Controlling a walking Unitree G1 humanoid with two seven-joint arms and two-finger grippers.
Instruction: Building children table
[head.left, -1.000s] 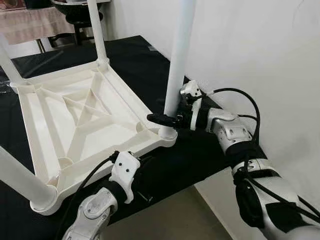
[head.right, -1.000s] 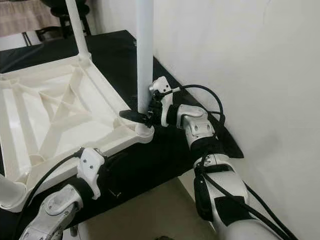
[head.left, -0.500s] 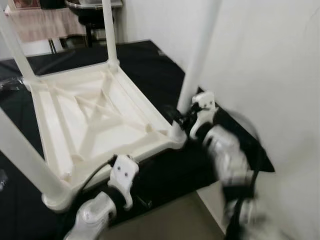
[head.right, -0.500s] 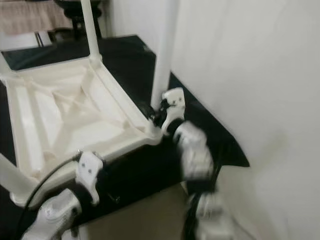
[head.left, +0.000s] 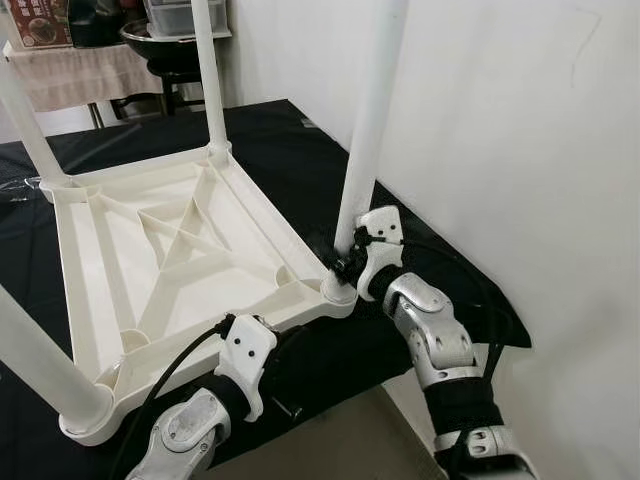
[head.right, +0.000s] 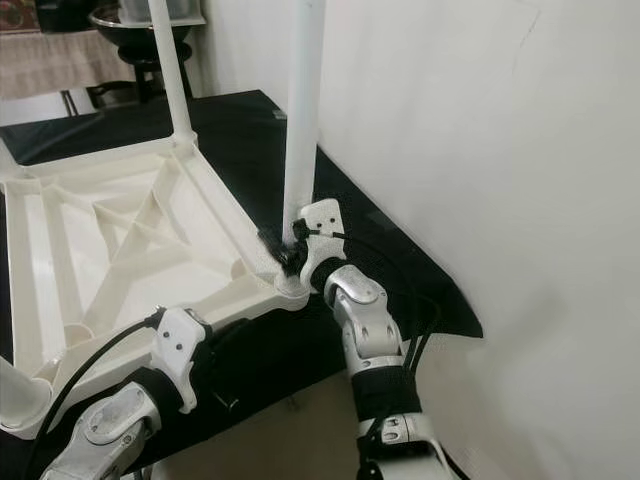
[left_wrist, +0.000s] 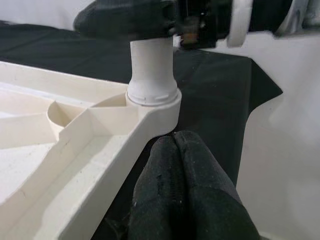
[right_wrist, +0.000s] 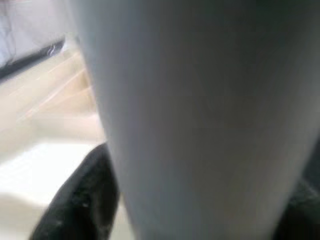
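Observation:
A white plastic children's table (head.left: 180, 250) lies upside down on a black cloth, with all of its white legs standing up. My right gripper (head.left: 345, 265) is shut on the near right leg (head.left: 368, 130) just above its socket. In the right wrist view that leg (right_wrist: 200, 120) sits close between the black fingers (right_wrist: 80, 200). My left gripper (left_wrist: 175, 150) is shut on nothing and sits low by the table's front edge, pointing at the same corner socket (left_wrist: 152, 97).
A white wall (head.left: 520, 150) runs close along the right, just past the cloth's edge (head.left: 470, 300). Bare floor (head.left: 330, 440) lies below the front edge. Behind stand a pink-covered table (head.left: 90, 70) and a dark metal bowl (head.left: 165, 35).
The camera has shifted. My right forearm has swung from the right side round to the front while its gripper stays on the leg's base. The left arm has barely moved.

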